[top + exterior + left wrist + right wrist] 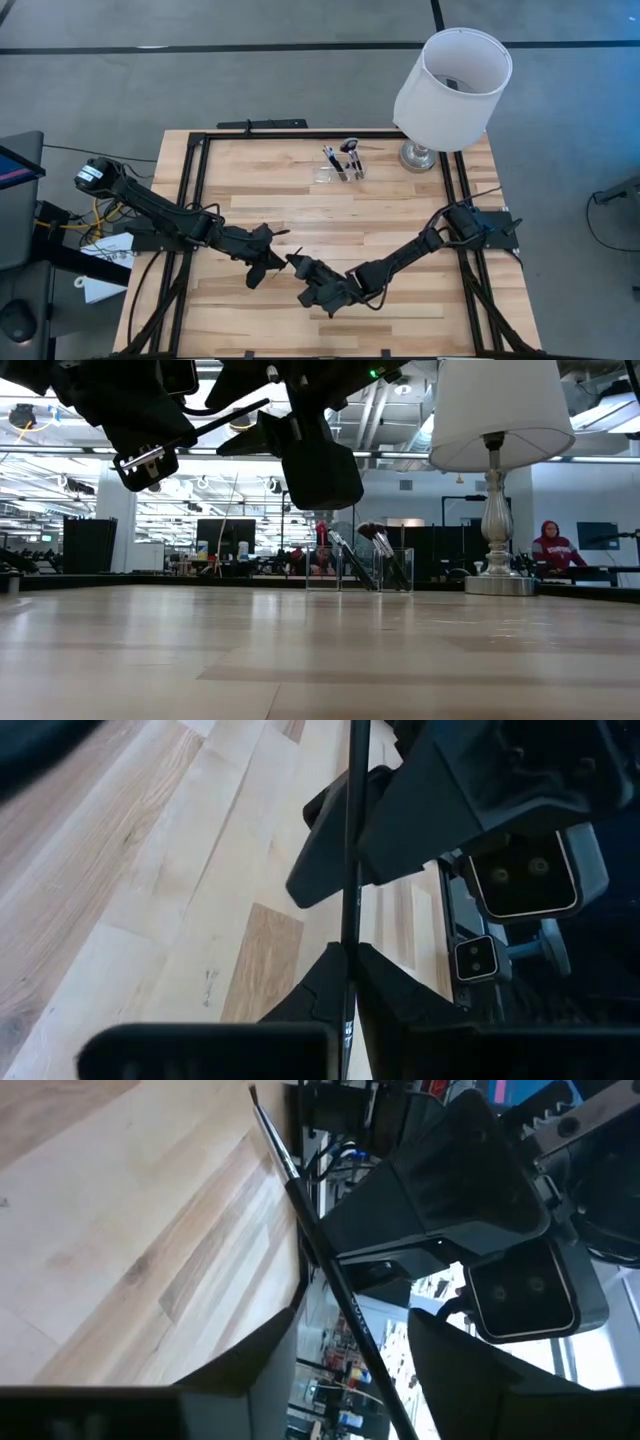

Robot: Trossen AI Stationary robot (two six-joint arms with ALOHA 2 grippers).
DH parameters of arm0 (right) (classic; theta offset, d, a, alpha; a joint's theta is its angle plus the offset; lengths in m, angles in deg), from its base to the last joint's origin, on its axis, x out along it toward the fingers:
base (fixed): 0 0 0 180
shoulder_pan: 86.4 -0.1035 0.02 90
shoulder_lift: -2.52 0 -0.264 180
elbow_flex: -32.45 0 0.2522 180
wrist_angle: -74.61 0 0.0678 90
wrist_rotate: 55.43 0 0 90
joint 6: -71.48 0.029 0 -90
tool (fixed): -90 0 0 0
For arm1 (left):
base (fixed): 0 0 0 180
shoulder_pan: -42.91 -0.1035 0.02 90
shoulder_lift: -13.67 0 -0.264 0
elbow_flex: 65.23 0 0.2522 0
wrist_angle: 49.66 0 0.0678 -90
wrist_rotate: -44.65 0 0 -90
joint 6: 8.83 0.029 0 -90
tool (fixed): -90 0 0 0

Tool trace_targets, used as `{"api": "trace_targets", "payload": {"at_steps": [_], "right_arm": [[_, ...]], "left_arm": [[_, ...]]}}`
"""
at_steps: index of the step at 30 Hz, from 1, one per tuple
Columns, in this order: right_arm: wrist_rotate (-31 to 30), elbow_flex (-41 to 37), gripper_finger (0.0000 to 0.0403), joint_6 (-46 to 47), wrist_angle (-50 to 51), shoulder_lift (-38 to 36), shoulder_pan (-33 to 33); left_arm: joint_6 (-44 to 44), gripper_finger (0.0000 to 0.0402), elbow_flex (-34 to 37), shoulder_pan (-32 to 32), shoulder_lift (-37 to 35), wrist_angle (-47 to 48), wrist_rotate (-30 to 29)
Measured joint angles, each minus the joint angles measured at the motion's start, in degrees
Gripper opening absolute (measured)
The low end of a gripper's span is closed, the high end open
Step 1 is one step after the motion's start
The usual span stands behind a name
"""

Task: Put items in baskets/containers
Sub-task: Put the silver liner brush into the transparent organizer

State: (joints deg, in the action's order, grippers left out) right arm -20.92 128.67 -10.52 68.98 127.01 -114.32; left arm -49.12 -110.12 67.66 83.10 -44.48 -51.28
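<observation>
A thin black brush (350, 840) hangs over the middle of the table, held by my left gripper (275, 255), which is shut on it. My right gripper (303, 272) faces it from the right and is open. Its two fingers stand on either side of the same brush (330, 1280) without touching it. At the far side stands a small clear organizer (340, 168) on its base, with a few brushes (375, 550) leaning upright inside. My left gripper pinches the brush's slim black handle (347, 955) between its two fingertips, partway along its length. The brush is lifted clear of the table. It slants out past the fingers, and its pointed end (253, 1092) reaches beyond the gripper.
A lamp with a big white shade (452, 85) stands at the far right corner, beside the organizer. Black rails (195, 190) frame the tabletop on the left, right and far sides. Bare wood (420, 200) lies between the grippers and the organizer.
</observation>
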Motion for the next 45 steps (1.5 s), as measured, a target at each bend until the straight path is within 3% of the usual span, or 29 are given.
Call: {"api": "trace_targets", "payload": {"at_steps": [17, 24, 32, 37, 41, 45], "right_arm": [[-0.2, -0.2, 0.0016, -0.2, 1.8, 0.0, 0.5], [-1.8, -0.2, 0.0013, 2.7, 1.5, 0.0, -0.2], [-5.0, 0.0, 0.0011, 26.2, 4.3, -0.2, -0.7], [-3.5, -1.6, 0.0006, 50.6, 17.4, -6.2, -0.9], [3.2, -9.6, 0.0008, 66.0, 19.9, -14.1, -0.6], [7.1, -22.0, 0.0004, 69.8, 7.4, -23.3, -0.2]], "left_arm": [[0.4, 0.0015, 0.0, 0.0, -0.1, 0.1, 0.0], [2.2, 0.0016, 0.0, 0.0, -0.1, -0.5, 0.2], [19.3, 0.0046, 0.0, 0.1, -5.3, -1.7, 0.5], [34.0, 0.0073, 0.0, 1.5, -11.8, -1.9, -0.1], [43.4, 0.0082, 0.0, 2.2, -15.1, -2.7, -4.0], [47.5, 0.0079, 0.0, 1.6, -13.3, -8.2, -7.1]]}}
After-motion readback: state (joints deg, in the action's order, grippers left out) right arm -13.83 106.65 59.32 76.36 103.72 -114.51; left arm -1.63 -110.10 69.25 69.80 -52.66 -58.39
